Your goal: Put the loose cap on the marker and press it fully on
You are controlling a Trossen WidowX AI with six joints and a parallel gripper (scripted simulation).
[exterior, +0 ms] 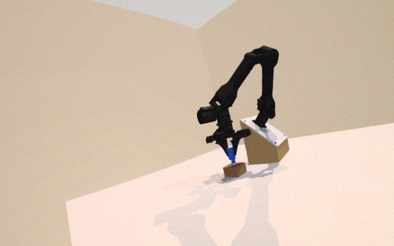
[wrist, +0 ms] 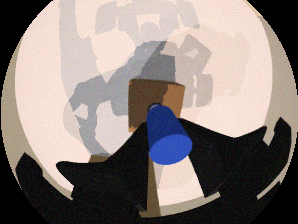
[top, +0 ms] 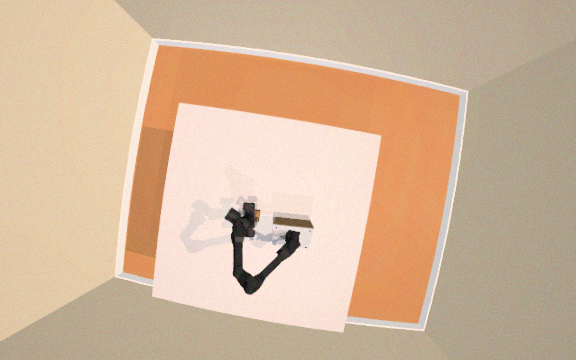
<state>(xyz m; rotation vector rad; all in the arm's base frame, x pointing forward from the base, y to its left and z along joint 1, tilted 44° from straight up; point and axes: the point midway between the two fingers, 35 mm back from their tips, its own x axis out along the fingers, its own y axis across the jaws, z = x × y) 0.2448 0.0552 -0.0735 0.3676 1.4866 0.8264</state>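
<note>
The blue cap [exterior: 230, 152] [wrist: 170, 149] is between the fingertips of my gripper [exterior: 231, 155] [wrist: 162, 124], which is shut on it. The cap points down, over the top of the marker [exterior: 233, 162]. A short, narrower blue length of the marker shows between the cap's lower rim and the holder block [top: 257, 216] [exterior: 235, 171] [wrist: 174, 106]. The marker's tip is hidden, apparently inside the cap. How far the cap is down over the marker is too small to tell exactly. In the wrist view the cap hides most of the marker.
The arm's wedge-shaped base [top: 293, 222] [exterior: 263, 148] with its pale sloping top stands close beside the holder block on the white table [top: 268, 145] [exterior: 337, 178]. The arm bends high above the table. Its shadows fall around the block.
</note>
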